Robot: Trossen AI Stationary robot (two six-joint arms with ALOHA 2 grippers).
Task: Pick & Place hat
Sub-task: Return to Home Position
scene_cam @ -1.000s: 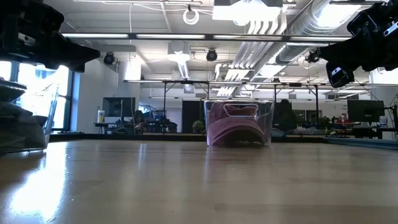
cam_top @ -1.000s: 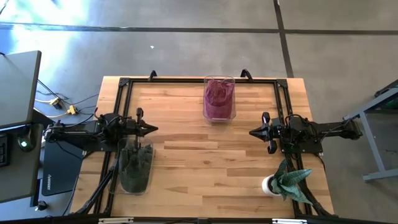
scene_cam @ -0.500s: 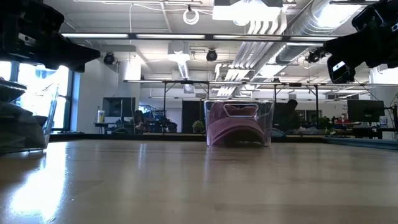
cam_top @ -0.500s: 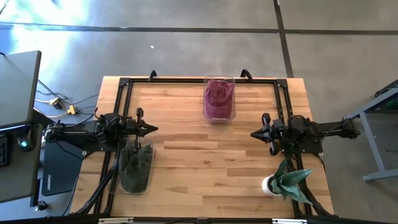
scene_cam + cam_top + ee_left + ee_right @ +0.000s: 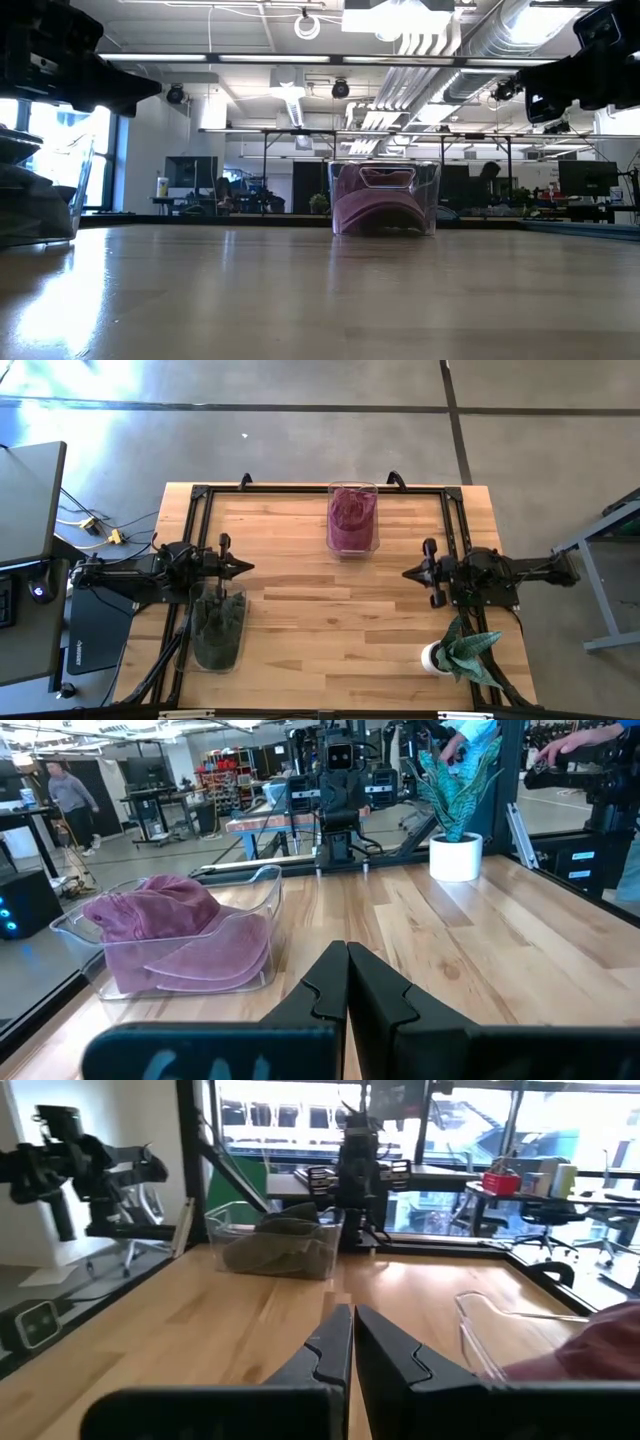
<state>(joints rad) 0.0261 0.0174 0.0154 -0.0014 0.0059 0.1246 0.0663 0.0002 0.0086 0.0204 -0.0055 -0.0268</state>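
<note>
SORTING DONE, ARMS EMPTY: The maroon cap lies crumpled in the top bin at the table's 12 o'clock. The dark green caps are heaped in the bottom bin at 8 o'clock. The left gripper hangs at 9 o'clock, just off that bin's 12 o'clock end. The right gripper hangs at 3 o'clock. The two point at each other across bare wood, well apart. Each wrist view shows its own fingers pressed together with nothing between them, touching neither cap nor bin. A plant stands at 5 o'clock beside the right arm. The caps look light and soft, and their cloth sags and folds. The stiffer brim is probably the surest place to pinch, since a crown would likely bunch. The thin clear bins may slide if nudged.
</note>
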